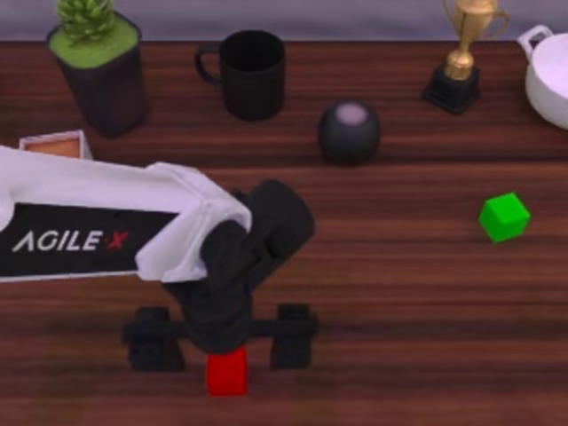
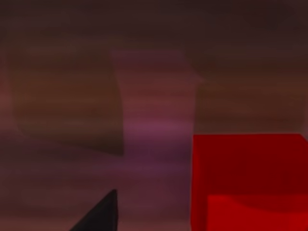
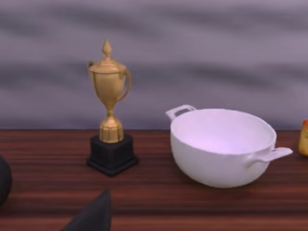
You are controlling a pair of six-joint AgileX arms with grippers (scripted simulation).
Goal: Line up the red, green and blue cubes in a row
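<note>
- Left gripper (image 1: 220, 339): low over the table's (image 1: 408, 293) near edge, fingers spread wide apart, straddling the red cube (image 1: 227, 371) without visibly touching it.
- Red cube, left wrist view (image 2: 248, 180): close beside a dark fingertip (image 2: 98, 214).
- Green cube (image 1: 504, 216): well apart, at the right.
- Blue cube: hidden.
- Right arm: out of the top view; its jaw state cannot be told.

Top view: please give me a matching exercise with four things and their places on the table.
Things:
1. red cube
2. green cube
3. black mug
4. gold trophy

Places:
A. far edge, right part, beside the white bowl
B. right side, alone
C. near edge, between the fingers of the left tool
D. far edge, beside the potted plant

Pairs: 1-C, 2-B, 3-D, 4-A
</note>
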